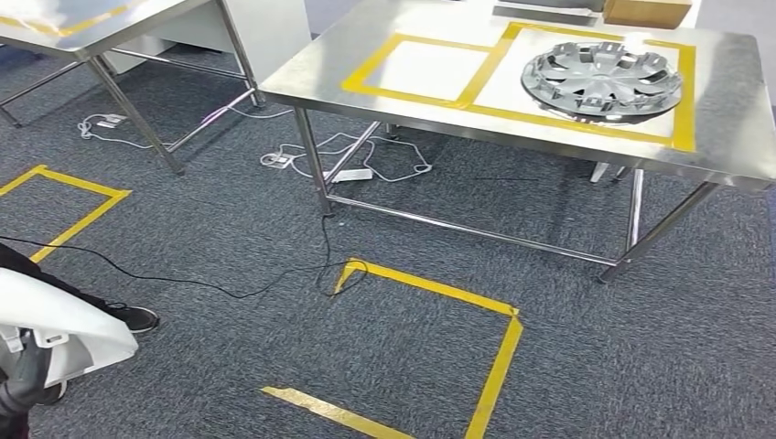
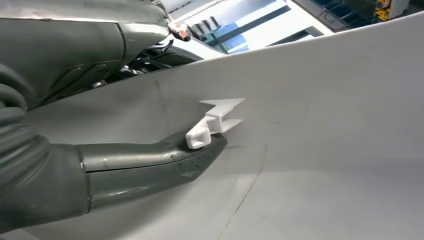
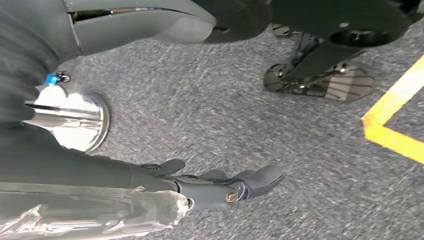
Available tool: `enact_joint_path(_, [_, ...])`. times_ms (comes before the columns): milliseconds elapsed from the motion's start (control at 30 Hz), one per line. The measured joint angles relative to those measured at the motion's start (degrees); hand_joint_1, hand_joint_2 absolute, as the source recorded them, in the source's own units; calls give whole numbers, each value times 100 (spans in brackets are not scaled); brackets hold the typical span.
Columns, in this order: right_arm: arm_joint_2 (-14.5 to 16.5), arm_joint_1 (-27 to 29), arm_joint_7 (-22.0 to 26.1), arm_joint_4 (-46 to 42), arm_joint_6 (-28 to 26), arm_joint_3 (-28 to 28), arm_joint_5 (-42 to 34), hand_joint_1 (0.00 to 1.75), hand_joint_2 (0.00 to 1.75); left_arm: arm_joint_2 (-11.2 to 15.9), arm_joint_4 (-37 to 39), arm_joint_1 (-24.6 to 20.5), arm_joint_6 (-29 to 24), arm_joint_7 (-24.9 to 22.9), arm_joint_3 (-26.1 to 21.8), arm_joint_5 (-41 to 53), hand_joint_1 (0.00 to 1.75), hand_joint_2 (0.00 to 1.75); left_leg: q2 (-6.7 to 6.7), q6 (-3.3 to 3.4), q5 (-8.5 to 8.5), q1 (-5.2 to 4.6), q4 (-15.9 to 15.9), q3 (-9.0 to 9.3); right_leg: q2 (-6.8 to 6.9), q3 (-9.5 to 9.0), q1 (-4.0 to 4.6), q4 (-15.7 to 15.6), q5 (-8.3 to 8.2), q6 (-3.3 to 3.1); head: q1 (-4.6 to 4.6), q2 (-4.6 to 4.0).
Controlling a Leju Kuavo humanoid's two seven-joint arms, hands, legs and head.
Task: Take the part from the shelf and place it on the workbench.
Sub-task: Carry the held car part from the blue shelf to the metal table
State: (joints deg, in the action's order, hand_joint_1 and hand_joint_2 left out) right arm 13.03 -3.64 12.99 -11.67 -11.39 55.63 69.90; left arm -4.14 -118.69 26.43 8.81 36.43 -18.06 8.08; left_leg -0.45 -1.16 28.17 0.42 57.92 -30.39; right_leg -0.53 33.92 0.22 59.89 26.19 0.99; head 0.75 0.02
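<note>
I can read no words or labels on anything here. My left hand point(image 2: 150, 165) holds the big white part point(image 2: 310, 150). In the left wrist view a thick grey finger point(image 2: 200, 152) lies flat against the part's smooth white wall, with its tip touching a small white clip point(image 2: 215, 122) that sticks out of that wall (I cannot tell how the other fingers sit, because the part hides them). In the head view one white corner of the part point(image 1: 64, 329) pokes in low down by my left arm, well apart from the workbench point(image 1: 439, 114). The workbench is a shiny steel table with yellow tape squares point(image 1: 416, 69) on top. A grey wheel cover point(image 1: 602, 80) already lies on the workbench inside one taped square. A black cable point(image 1: 183, 279) runs over the grey carpet in front of the workbench, near a yellow tape square point(image 1: 476, 366) on the floor. My right hand point(image 3: 220, 187) hangs over the carpet with its fingers loose and a little apart, holding nothing.
</note>
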Motion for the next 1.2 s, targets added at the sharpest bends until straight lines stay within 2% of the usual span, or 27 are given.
enact_joint_path(67, [0, -2, -10, -1, -4, 0, 5, 0, 175, -11, -5, -27, 25, 1, -78, -11, 175, 175, 3, -64, 158, 7, 262, -111, 4, -47, -25, -49, 2, -68, -13, 0])
enact_joint_path(100, [0, -5, -13, -1, -5, 0, 8, 0, 175, -14, -8, -43, 44, -1, -125, -21, 175, 175, 4, -88, 305, 11, 574, -271, 6, -69, -33, -60, 13, -96, -22, 0])
enact_joint_path(167, [0, -7, -15, -1, -6, 0, 8, 0, 175, -23, -8, -64, 79, -3, -211, -37, 175, 175, 5, -119, 591, 15, 1339, -717, 6, -103, -35, -62, 52, -127, -27, 0])
enact_joint_path(200, [0, -3, -16, -1, -5, 0, 8, 0, 175, -27, -8, -69, 87, -4, -243, -42, 175, 175, 5, -126, 601, 17, 1565, -883, 4, -130, -36, -62, 76, -131, -28, 0])
enact_joint_path(233, [0, 2, -17, -1, -5, 0, 8, 0, 175, -31, -8, -71, 91, -4, -269, -45, 175, 175, 5, -128, 491, 18, 1592, -952, 1, -165, -39, -62, 103, -127, -27, 0])
enact_joint_path(267, [0, 6, -17, -1, -5, 0, 8, 0, 175, -34, -8, -73, 93, -4, -291, -48, 175, 175, 6, -125, 277, 19, 1401, -911, -4, -211, -44, -62, 135, -117, -28, 0])
enact_joint_path(333, [1, 7, -18, -1, -4, 0, 8, 0, 175, -43, -8, -77, 98, -4, -321, -52, 175, 175, 14, -115, -200, 16, 662, -626, -15, -297, -47, -57, 212, -73, -32, 0])
enact_joint_path(367, [1, 5, -18, -1, -4, 0, 8, 0, 175, -48, -9, -83, 100, -4, -335, -52, 175, 175, 13, -94, -317, 14, 343, -488, -22, -316, -40, -53, 257, -42, -37, 0])
enact_joint_path(400, [1, 1, -18, -1, -4, 0, 8, 0, 175, -52, -10, -88, 102, -5, -349, -53, 175, 175, 11, -67, -350, 9, 140, -400, -26, -325, -29, -58, 297, -10, -39, 0])
enact_joint_path(433, [0, -4, -19, -1, -4, 0, 8, 0, 175, -55, -12, -92, 103, -6, -362, -55, 175, 175, 6, -31, -313, 1, 63, -364, -26, -328, -18, -71, 327, 21, -44, 0])
enact_joint_path(500, [0, -12, -21, -1, -4, 0, 8, 0, 175, -61, -14, -95, 104, -8, -381, -57, 175, 175, -3, 52, -273, 6, 28, -338, -19, -365, -19, -102, 367, 78, -43, 0])
enact_joint_path(567, [0, -14, -22, -2, -5, 0, 8, 0, 175, -68, -16, -99, 115, -8, -398, -60, 175, 175, -1, 130, -243, 24, 14, -288, -5, -302, -22, 109, 499, 138, -24, 0])
enact_joint_path(600, [0, -15, -23, -3, -6, 0, 8, 0, 175, -76, -17, -105, 132, -8, -410, -62, 175, 175, 5, 163, -222, 29, 11, -258, 1, -164, -24, 398, 638, 163, -17, 0])
enact_joint_path(667, [1, -9, -31, -2, -7, -1, 9, 0, 175, -100, -16, -119, 185, -8, -448, -70, 175, 175, 13, 204, -161, 21, 13, -200, 6, 315, -25, 1219, 946, 190, -8, 0])
enact_joint_path(700, [1, 0, -40, -1, -7, -1, 9, 0, 175, -116, -16, -125, 212, -9, -470, -75, 175, 175, 12, 211, -126, 16, 13, -163, 6, 528, -25, 1517, 992, 191, -10, 0])
enact_joint_path(733, [1, 9, -49, -1, -8, -1, 10, 0, 175, -132, -15, -130, 238, -10, -497, -79, 175, 175, 7, 212, -86, 12, 14, -114, 6, 650, -24, 1616, 912, 186, -8, 0])
enact_joint_path(767, [0, 17, -58, -1, -9, 0, 10, 0, 175, -147, -15, -135, 260, -11, -522, -81, 175, 175, 1, 209, -41, 9, 13, -50, 6, 650, -23, 1472, 710, 174, -9, 0])
enact_joint_path(833, [0, 23, -69, -1, -12, 0, 10, 0, 175, -180, -15, -149, 295, -13, -564, -84, 175, 175, -7, 185, 61, 7, 13, 91, 6, 397, -20, 728, 175, 137, -8, 0])
enact_joint_path(867, [0, 20, -75, -1, -12, 0, 10, 0, 175, -192, -14, -159, 304, -13, -583, -85, 175, 175, -11, 163, 112, 0, 18, 140, 5, 254, -15, 384, 8, 119, -10, 0])
enact_joint_path(900, [0, 15, -85, -2, -13, 0, 10, 0, 175, -205, -14, -170, 310, -14, -600, -86, 175, 175, -14, 137, 149, -7, 16, 168, 5, 156, -7, 162, -71, 103, -14, 0])
enact_joint_path(1000, [0, 13, -119, -3, -13, 0, 10, 0, 175, -238, -13, -212, 334, -15, -652, -86, 175, 175, -20, 51, 200, 0, -33, 209, 2, 79, 9, 34, -30, 30, -26, 0])
enact_joint_path(1067, [0, 14, -127, -3, -13, 0, 10, 0, 175, -258, -9, -250, 362, -15, -680, -86, 175, 175, -11, -8, 292, 6, 103, 175, 4, -1, -16, -35, -11, -41, -51, 0])
enact_joint_path(1100, [0, 7, -128, -3, -13, 0, 10, 0, 175, -269, -5, -268, 373, -14, -691, -86, 175, 175, -7, -33, 401, 8, 344, 56, 6, -52, -34, -67, 2, -72, -64, 0])
enact_joint_path(1167, [0, -4, -127, -3, -15, 0, 8, 0, 175, -317, 4, -281, 397, 0, -701, -70, 175, 175, -3, -69, 664, 15, 1118, -422, 8, -126, -40, -83, 57, -107, -83, 0])
enact_joint_path(1200, [0, -4, -127, -3, -16, 0, 5, 0, 175, -356, 8, -274, 408, 15, -702, -55, 175, 175, -3, -83, 722, 21, 1455, -672, 5, -162, -44, -83, 92, -111, -81, 0])
